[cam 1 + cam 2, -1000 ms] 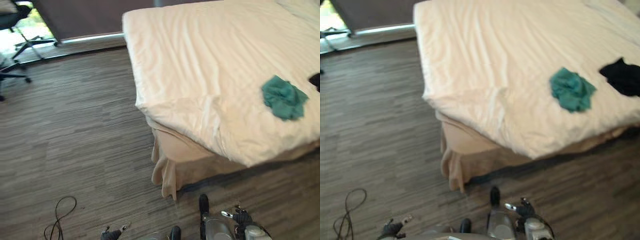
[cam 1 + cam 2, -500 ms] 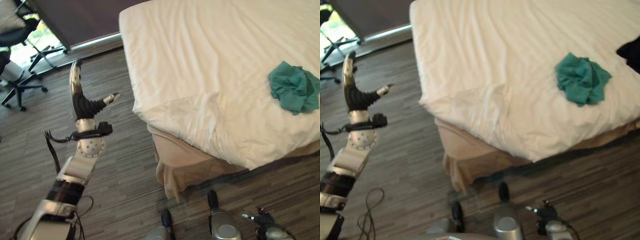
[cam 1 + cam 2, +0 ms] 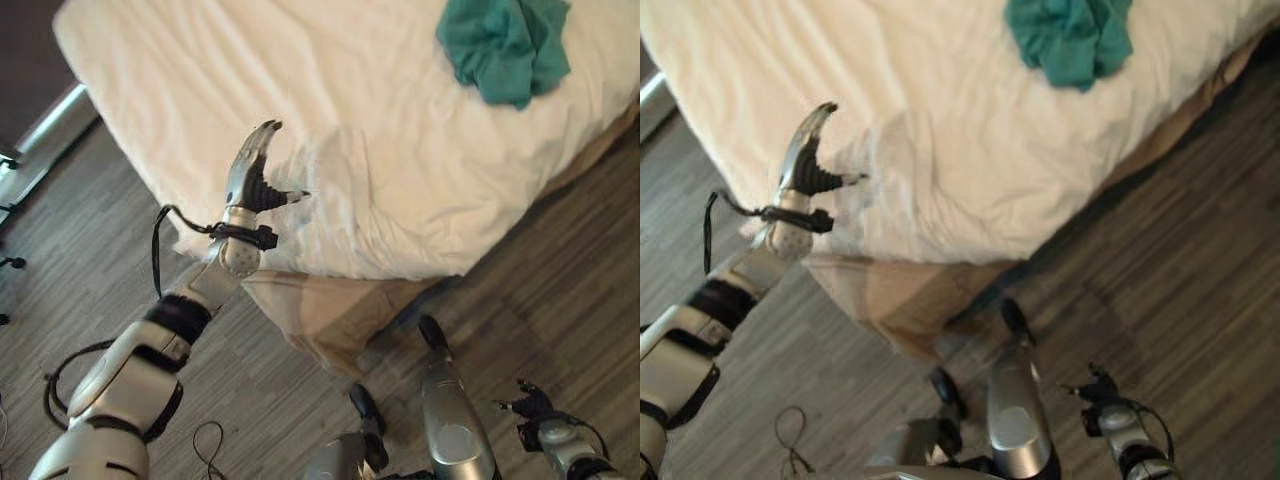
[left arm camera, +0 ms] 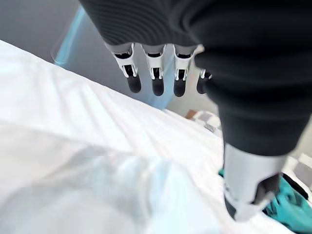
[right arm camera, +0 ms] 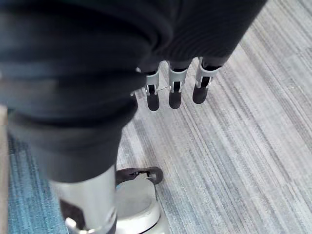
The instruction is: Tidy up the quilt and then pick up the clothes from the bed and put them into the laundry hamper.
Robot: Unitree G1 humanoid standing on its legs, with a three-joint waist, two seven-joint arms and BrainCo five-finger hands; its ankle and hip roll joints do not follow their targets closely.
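Note:
The cream quilt (image 3: 350, 150) covers the bed, rumpled and folded at its near corner. A crumpled teal garment (image 3: 505, 40) lies on it further along; its edge (image 4: 292, 207) also shows in the left wrist view. My left hand (image 3: 248, 185) is raised just over the quilt's near corner, open, with straight fingers (image 4: 153, 80) above the cloth and nothing in it. My right hand (image 3: 528, 405) hangs low beside me over the floor, its fingers (image 5: 170, 92) relaxed and empty.
A tan bed skirt (image 3: 330, 310) hangs under the quilt's corner down to the wooden floor (image 3: 560, 260). A pale strip along the wall's foot (image 3: 50, 120) runs at the far left. Open floor lies to the right of the bed corner.
The camera has swung, so the bed now fills the top of the picture. My left arm has gone from over the floor beside the bed to above the quilt's corner.

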